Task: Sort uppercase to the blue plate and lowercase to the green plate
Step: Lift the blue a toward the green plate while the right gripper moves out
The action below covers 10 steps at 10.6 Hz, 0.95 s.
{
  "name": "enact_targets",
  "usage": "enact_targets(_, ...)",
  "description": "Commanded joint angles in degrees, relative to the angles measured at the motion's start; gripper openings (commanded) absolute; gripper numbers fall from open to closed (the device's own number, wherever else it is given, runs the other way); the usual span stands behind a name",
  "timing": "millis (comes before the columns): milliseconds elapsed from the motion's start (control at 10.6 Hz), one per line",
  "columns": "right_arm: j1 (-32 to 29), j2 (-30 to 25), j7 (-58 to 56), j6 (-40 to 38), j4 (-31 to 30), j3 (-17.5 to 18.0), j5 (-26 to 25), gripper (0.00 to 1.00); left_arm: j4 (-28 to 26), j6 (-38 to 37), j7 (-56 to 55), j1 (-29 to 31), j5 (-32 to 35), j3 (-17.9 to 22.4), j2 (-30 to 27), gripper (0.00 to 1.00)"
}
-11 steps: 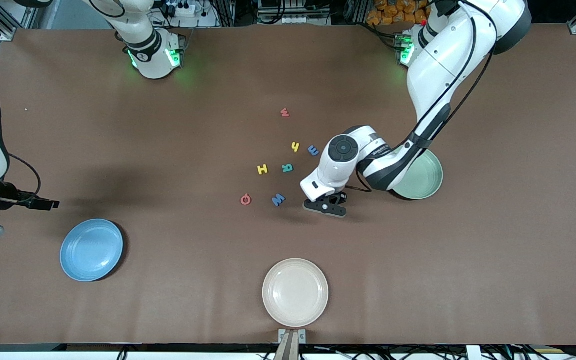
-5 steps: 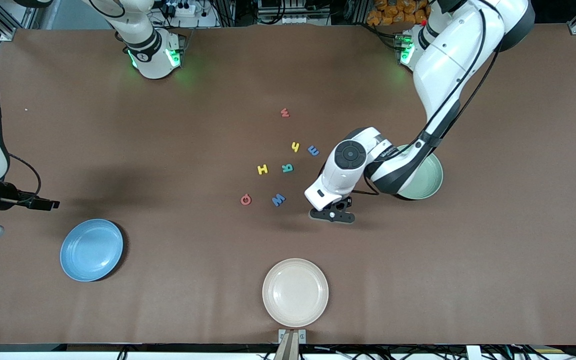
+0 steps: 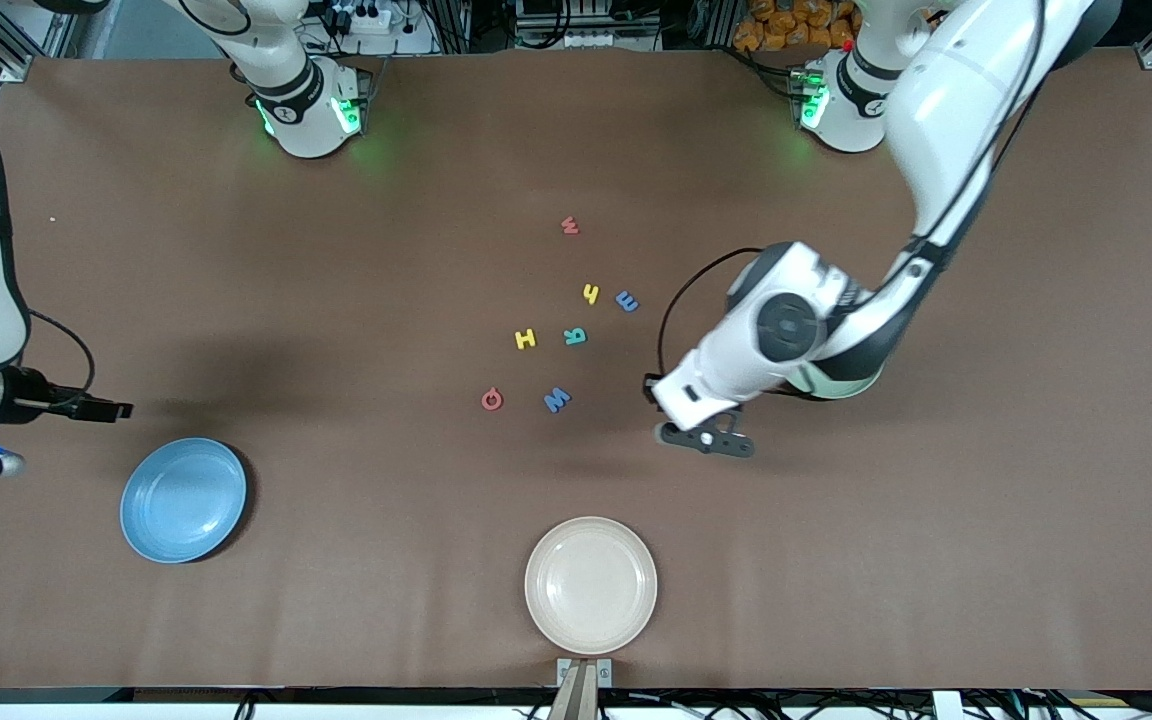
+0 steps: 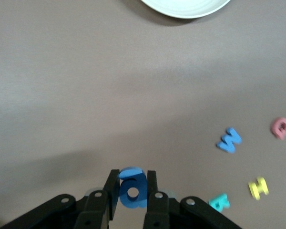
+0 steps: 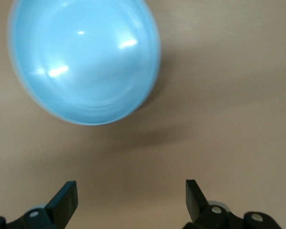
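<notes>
Left gripper [image 4: 132,191] clamped on blue a [image 4: 132,188], up over bare table near green plate [image 3: 861,375]. Right gripper [image 5: 131,196] spread wide, empty, waiting by blue plate [image 3: 183,499]. Letter looks light, thin, likely foam: pinch flat faces, gentle squeeze, could twist or slip.

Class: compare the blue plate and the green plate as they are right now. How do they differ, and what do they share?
The blue plate lies fully in view near the waiting right gripper; the green plate is mostly hidden beneath the left arm. The blue plate is nearer the front camera than the green plate. Both are round, and no letters show in either.
</notes>
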Motion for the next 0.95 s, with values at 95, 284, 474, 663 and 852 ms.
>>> enact_targets(95, 6.0, -2.4, 2.4, 0.9, 0.4, 0.7, 5.5, 1.0, -2.0, -9.7, 15.5, 2.3, -9.4, 7.6, -8.7, 0.1)
enact_targets(284, 13.5, -2.4, 13.0, 3.4, 0.7, 0.7, 4.8, 1.0, -3.2, -12.7, 21.2, 2.3, -9.5, 12.5, -10.3, 0.09)
enact_targets(474, 21.4, -2.3, 20.5, 3.8, 1.0, 0.7, 2.9, 1.0, -8.8, -12.6, 27.0, 3.0, -9.5, 15.9, -12.6, 0.1)
enact_targets(663, 28.8, -1.9, 22.0, 5.7, 1.2, 0.6, 2.2, 1.0, -13.9, -11.8, 31.8, 3.6, -9.5, 18.7, -15.1, 0.09)
enact_targets(852, 35.6, -1.3, 23.0, 6.8, 1.2, 0.6, 2.2, 1.0, -19.7, -7.5, 32.7, 4.3, -9.6, 19.2, -16.8, 0.09)
